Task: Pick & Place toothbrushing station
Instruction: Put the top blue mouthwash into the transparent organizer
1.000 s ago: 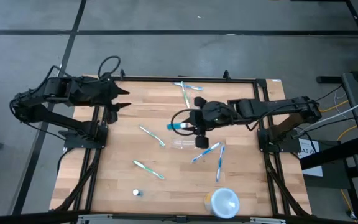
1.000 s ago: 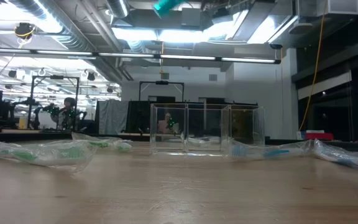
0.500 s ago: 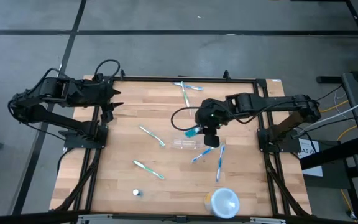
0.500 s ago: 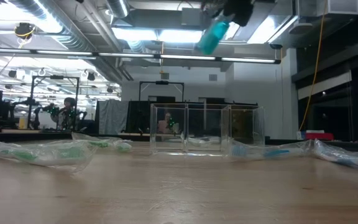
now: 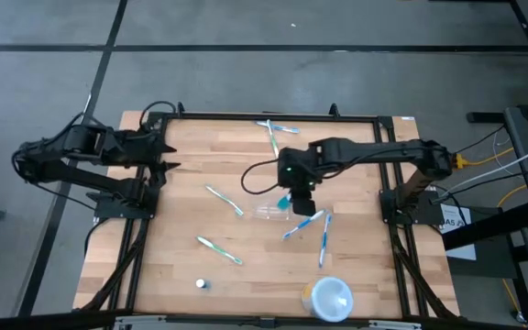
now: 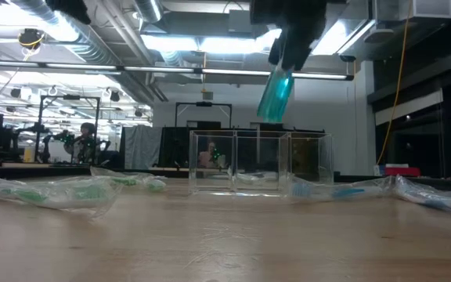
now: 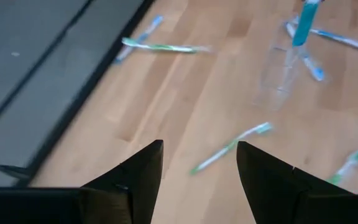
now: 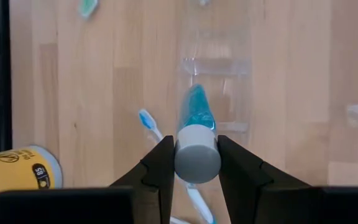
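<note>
The toothbrushing station, a clear plastic holder (image 5: 273, 213), stands on the wood near the table's middle; it also shows in the low view (image 6: 261, 163) and the right wrist view (image 8: 215, 81). My right gripper (image 5: 299, 190) is above it, shut on a teal toothpaste tube (image 6: 276, 92). The tube's lower end hangs just above the holder's top rim. My left gripper (image 7: 199, 168) is open and empty at the table's left edge (image 5: 168, 156). My right gripper pinches the tube's grey cap end (image 8: 197, 160) between its two fingers. The fingers come from above and point down. The tube hangs below them, a little tilted, its teal body (image 8: 194, 112) over the holder and clear of holder and table.
Several toothbrushes lie loose on the wood: one left of the holder (image 5: 225, 200), one nearer the front (image 5: 219, 248), two at the far edge (image 5: 273, 136), two to the holder's right (image 5: 324, 240). A white cup (image 5: 330, 298) lies at the near edge.
My right gripper has tipped from level to pointing down and has come a little toward the holder. The tube, which lay level and pointed toward the table's left, now hangs down over the holder. My left arm has drawn back a little toward the table's left edge.
</note>
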